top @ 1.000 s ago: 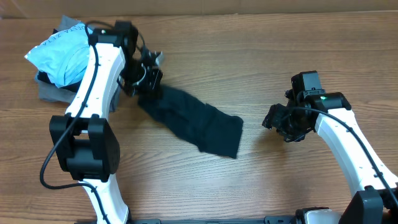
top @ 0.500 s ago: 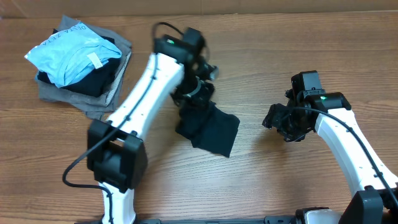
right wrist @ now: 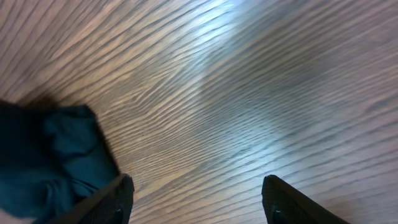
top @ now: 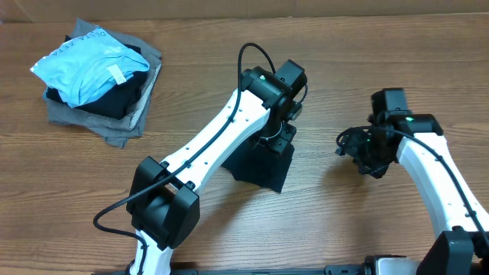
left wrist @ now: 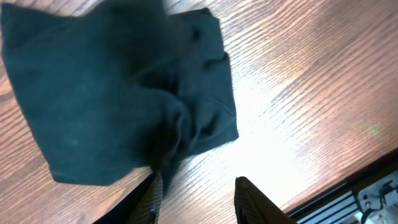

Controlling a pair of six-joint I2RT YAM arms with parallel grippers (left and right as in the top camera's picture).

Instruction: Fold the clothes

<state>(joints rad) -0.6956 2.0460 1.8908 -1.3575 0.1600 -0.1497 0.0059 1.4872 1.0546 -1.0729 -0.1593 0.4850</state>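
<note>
The left claw [left wrist: 199,186] has swung the black T-shirt's [top: 263,166] left end over onto its right end. The long strip of a second ago is now a short doubled bundle in the middle of the tabletop [top: 344,229], well apart from the stack topped by the light blue garment [top: 88,65]. Its jaws have just parted, bare wood showing between them and cloth only brushing one finger, so this fold looks laid and released, while the right claw [right wrist: 196,186] hangs wide open and empty just beside the bundle.
</note>
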